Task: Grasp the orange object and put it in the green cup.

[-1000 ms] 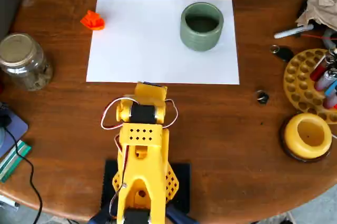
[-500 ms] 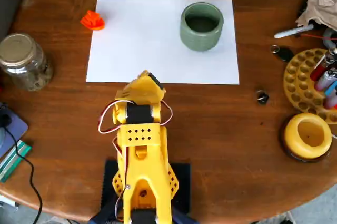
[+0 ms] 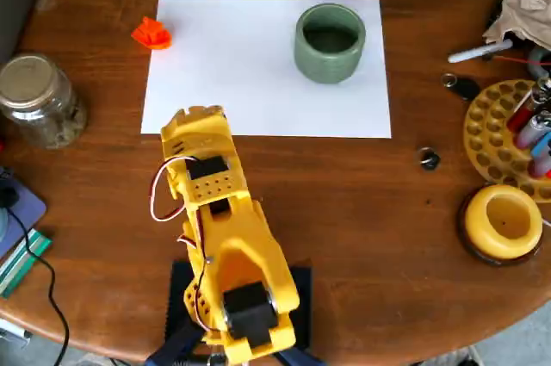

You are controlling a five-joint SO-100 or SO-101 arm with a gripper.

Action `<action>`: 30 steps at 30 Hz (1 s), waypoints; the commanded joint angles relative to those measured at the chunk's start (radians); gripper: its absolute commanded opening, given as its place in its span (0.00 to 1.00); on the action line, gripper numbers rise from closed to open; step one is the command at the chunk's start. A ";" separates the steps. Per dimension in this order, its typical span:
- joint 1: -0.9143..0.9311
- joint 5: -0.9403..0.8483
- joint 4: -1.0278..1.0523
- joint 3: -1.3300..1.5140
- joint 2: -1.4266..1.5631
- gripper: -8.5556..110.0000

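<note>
The orange object (image 3: 151,34), a tiny stepped orange-red piece, lies at the upper left edge of the white paper (image 3: 250,82). On the paper's upper right stands the green cup (image 3: 330,42), upright and with nothing visible in its dark inside. My yellow arm leans toward the left from its base at the bottom. Its front end, the gripper (image 3: 196,118), hangs over the paper's lower left edge, well short of the orange object. Seen from above, the fingers are hidden under the arm's body, so open or shut does not show.
A glass jar (image 3: 39,99) with a metal lid stands at the left. At the right are a round yellow holder (image 3: 504,221), a yellow rack of pens (image 3: 508,129), small metal bits (image 3: 429,159) and a marker (image 3: 480,52). Cables and cards lie at the lower left.
The arm has swung from pointing straight up the view to leaning left, and its front end has moved left and forward to the paper's lower left edge. Object and cup stay put.
</note>
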 commanded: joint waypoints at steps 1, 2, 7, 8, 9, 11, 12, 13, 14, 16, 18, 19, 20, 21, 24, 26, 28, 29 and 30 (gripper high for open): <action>-0.046 0.048 -0.218 -0.091 -0.299 0.07; -0.058 0.052 -0.258 -0.130 -0.385 0.07; -0.112 0.107 -0.379 -0.299 -0.675 0.08; -0.117 0.115 -0.379 -0.319 -0.696 0.08; -0.120 0.117 -0.379 -0.342 -0.718 0.08; -0.121 0.120 -0.380 -0.379 -0.755 0.08; -0.120 0.121 -0.380 -0.394 -0.767 0.08; -0.120 0.129 -0.380 -0.408 -0.778 0.08; -0.117 0.129 -0.380 -0.423 -0.788 0.08; -0.112 0.129 -0.380 -0.453 -0.807 0.08; -0.107 0.129 -0.380 -0.476 -0.818 0.07; -0.104 0.129 -0.380 -0.488 -0.822 0.07; -0.100 0.124 -0.380 -0.502 -0.827 0.07; -0.097 0.124 -0.380 -0.515 -0.833 0.07; -0.091 0.118 -0.405 -0.543 -0.859 0.08; -0.083 0.104 -0.442 -0.560 -0.887 0.07; -0.074 0.087 -0.454 -0.581 -0.910 0.07; -0.067 0.083 -0.471 -0.584 -0.922 0.07; -0.066 0.078 -0.489 -0.584 -0.933 0.07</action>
